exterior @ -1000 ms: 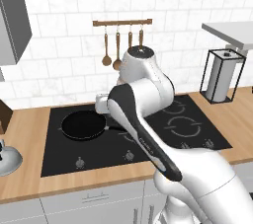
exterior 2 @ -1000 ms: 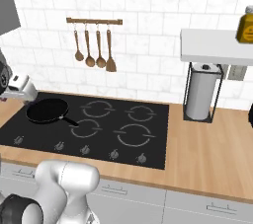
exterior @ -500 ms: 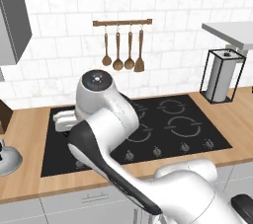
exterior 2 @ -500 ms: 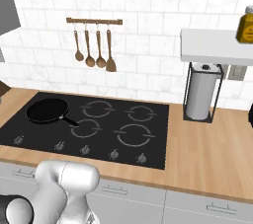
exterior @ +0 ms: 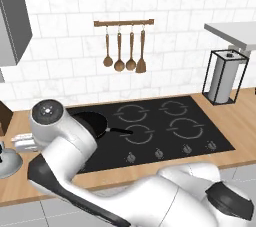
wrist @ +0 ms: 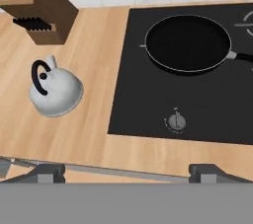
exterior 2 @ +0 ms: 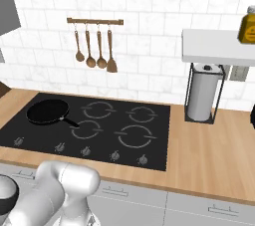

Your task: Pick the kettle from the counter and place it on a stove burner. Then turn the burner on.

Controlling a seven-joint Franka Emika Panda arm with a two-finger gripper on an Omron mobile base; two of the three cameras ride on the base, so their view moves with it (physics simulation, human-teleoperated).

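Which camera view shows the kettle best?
The hand view: the whole kettle stands in plain sight on the counter, its dark handle clear, left of the cooktop. The left base view catches its silver edge at the frame's border.

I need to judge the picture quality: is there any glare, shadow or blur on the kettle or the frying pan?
Hand view: the kettle is sharp, with soft shading and no hard glare; the frying pan is evenly black with a thin bright rim. Left base view: the pan is slightly soft and partly hidden behind the arm.

The counter [wrist: 89, 119] carries the kettle [wrist: 54, 90], knife block [wrist: 42, 8] and cooktop [wrist: 148, 104].
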